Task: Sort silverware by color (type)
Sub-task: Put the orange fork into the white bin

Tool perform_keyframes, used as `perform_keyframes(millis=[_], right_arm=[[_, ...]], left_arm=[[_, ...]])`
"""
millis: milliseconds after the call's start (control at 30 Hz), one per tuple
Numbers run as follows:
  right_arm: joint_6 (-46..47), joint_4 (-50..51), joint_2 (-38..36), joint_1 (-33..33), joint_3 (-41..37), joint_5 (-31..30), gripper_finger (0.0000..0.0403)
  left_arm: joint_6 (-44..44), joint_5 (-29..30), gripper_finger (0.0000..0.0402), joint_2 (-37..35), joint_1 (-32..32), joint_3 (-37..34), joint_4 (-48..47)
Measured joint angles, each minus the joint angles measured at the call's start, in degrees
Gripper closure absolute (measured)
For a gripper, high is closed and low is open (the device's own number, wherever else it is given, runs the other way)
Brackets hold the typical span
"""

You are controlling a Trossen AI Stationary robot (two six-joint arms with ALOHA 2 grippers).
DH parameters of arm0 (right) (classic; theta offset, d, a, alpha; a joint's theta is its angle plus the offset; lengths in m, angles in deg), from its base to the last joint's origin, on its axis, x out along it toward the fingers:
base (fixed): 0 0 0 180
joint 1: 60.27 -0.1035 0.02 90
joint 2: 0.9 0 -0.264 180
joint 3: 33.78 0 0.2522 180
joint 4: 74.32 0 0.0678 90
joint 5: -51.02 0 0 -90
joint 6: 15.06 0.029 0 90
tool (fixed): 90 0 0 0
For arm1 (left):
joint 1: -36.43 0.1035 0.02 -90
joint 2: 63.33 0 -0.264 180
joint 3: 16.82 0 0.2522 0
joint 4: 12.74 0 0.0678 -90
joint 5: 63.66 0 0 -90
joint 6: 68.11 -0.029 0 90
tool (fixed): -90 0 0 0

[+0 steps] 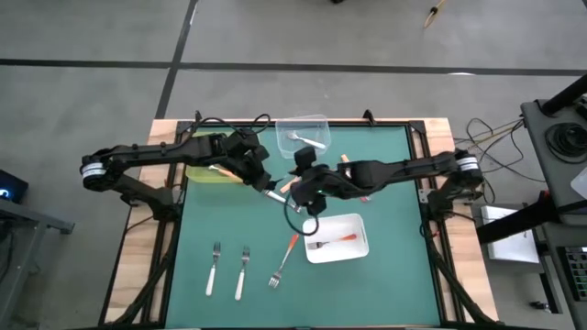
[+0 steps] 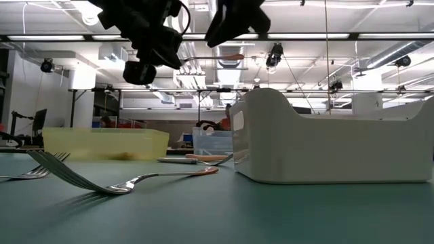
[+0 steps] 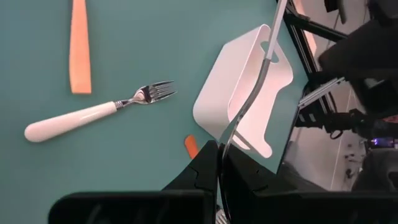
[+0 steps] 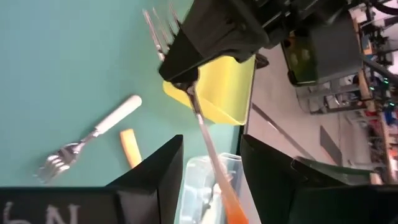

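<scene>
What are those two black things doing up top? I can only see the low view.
Observer: From above, they are the robot's two grippers meeting over the table. The left gripper is shut on a fork with a silver metal head and an orange plastic handle.
Operator: Is the other one grabbing it too?
Observer: Not yet. The right gripper is open, with that fork's handle between its fingers.
Operator: What's inside the big white box?
Observer: The white rectangular plastic tray holds one fork with a red-orange handle.
</scene>
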Motion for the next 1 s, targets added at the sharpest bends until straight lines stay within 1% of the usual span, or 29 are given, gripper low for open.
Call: perform_keyframes(millis=[133, 267, 533, 733, 867, 1000], right_arm=[[-2.0, 0.7, 2.6, 0.4, 2.4, -1.5, 0.0257], [-4.3, 0.8, 4.4, 1.0, 2.9, -2.9, 0.0263], [-4.9, 0.8, 5.0, 2.1, 2.9, -3.0, 0.0262], [-5.9, 0.8, 5.4, 2.6, 2.8, -2.8, 0.0276], [-6.0, 0.8, 5.4, 2.6, 2.8, -2.8, 0.0307], [-7.0, 0.8, 5.4, 2.6, 2.8, -2.8, 0.0367]], left_arm=[[0.8, -0.3, 0.0402, 0.0, 0.0, 0.0, 0.0], [0.8, -0.7, 0.0402, 0.0, 0.0, 0.0, 0.0], [1.1, -0.9, 0.0402, 0.0, 0.0, 0.0, 1.0], [2.4, -1.7, 0.0402, 0.0, 0.0, 0.0, 3.0], [2.5, -1.7, 0.0402, 0.0, 0.0, 0.0, 3.1], [2.5, -1.7, 0.0402, 0.0, 0.0, 0.0, 3.8]])
